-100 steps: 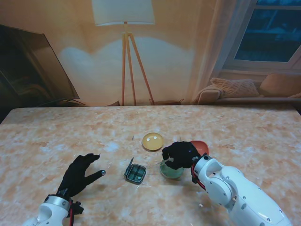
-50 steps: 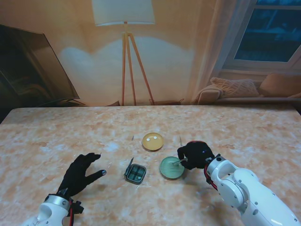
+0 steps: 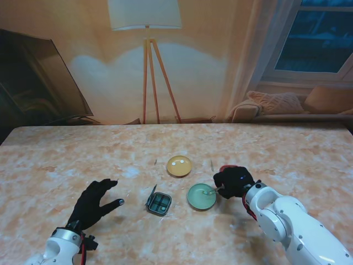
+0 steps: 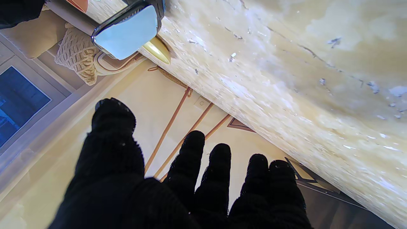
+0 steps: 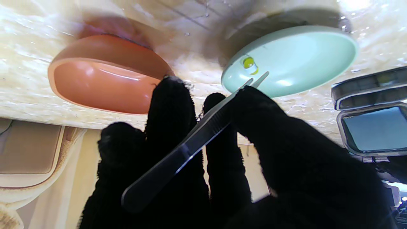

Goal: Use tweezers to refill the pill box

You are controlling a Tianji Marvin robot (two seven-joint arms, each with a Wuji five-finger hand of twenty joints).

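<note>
My right hand (image 3: 234,183) is shut on metal tweezers (image 5: 190,144), their tips (image 3: 208,191) reaching over the green dish (image 3: 201,197). In the right wrist view the tips sit just beside a yellow-and-white pill (image 5: 250,63) in the green dish (image 5: 305,60). The small pill box (image 3: 159,202) stands open on the table, lid up, left of the green dish; its lid (image 4: 127,30) shows in the left wrist view. A yellow dish (image 3: 179,165) holding white pills lies farther from me. My left hand (image 3: 95,203) is held open above the table, apart from the box.
An orange dish (image 5: 105,82) lies right behind my right hand, mostly hidden in the stand view (image 3: 227,168). A thin metal piece (image 3: 212,164) lies on the table between the yellow and orange dishes.
My right hand has drawn back to the right off the green dish, uncovering it, with the tweezers' tips now over the dish. The left hand has not moved.
</note>
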